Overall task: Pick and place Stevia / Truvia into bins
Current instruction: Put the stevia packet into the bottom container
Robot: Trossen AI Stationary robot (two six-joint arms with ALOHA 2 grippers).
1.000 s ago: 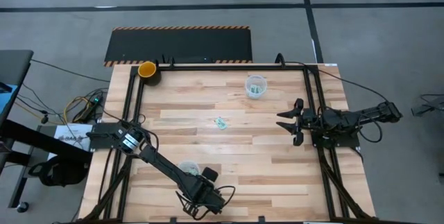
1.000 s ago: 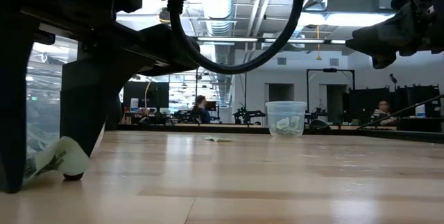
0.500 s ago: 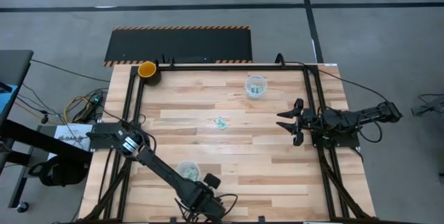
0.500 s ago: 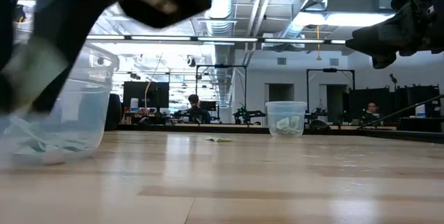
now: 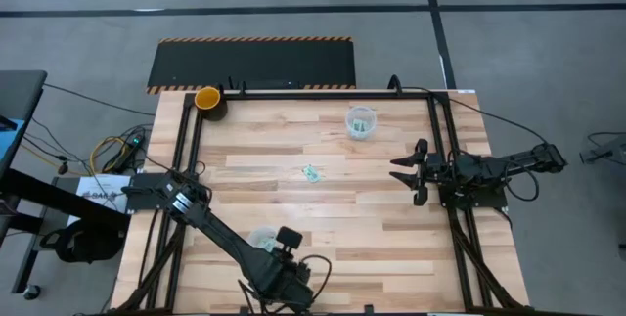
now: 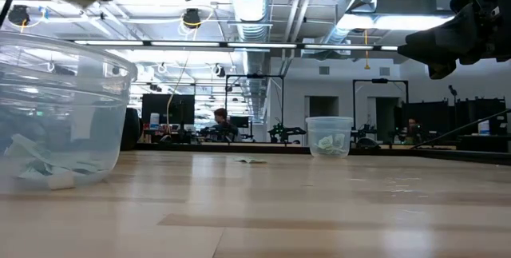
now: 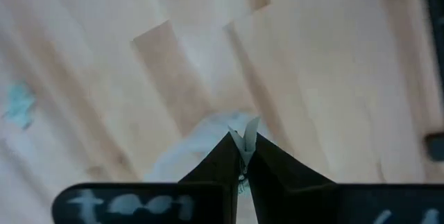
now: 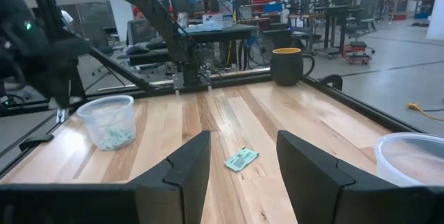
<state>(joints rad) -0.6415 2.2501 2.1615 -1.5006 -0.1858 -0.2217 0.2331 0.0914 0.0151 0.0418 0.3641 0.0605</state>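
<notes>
The left gripper (image 7: 243,156) is hovering over the near cup (image 5: 260,241) at the near-left part of the wooden surface (image 5: 323,228). Its fingers (image 7: 215,161) are clenched on a packet (image 7: 247,135), a small flat piece of pale white-green paper that is sticking up from between the fingertips. In the left wrist view the cup's whitish rim is showing directly beyond the fingertips.

The near cup is clear plastic with a whitish rim. In the low view it is filling the left edge (image 6: 60,114), and several pale packets (image 6: 48,170) are lying loosely at its bottom.

The far cup (image 5: 361,121) is standing at the far side of the surface, right of centre. It is also clear, and pale green packets are showing through its wall (image 6: 329,141).

One loose packet (image 5: 312,173) is lying flat near the middle of the surface, well apart from both cups. It is rectangular and mint-green with white; in the right wrist view (image 8: 241,159) it is lying at a slant on the wood.

The right gripper (image 5: 404,172) is waiting at the right side of the surface, raised, its fingers (image 8: 184,165) standing released with nothing between them.

A yellow-orange cup (image 5: 207,98) is standing at the far-left corner.
</notes>
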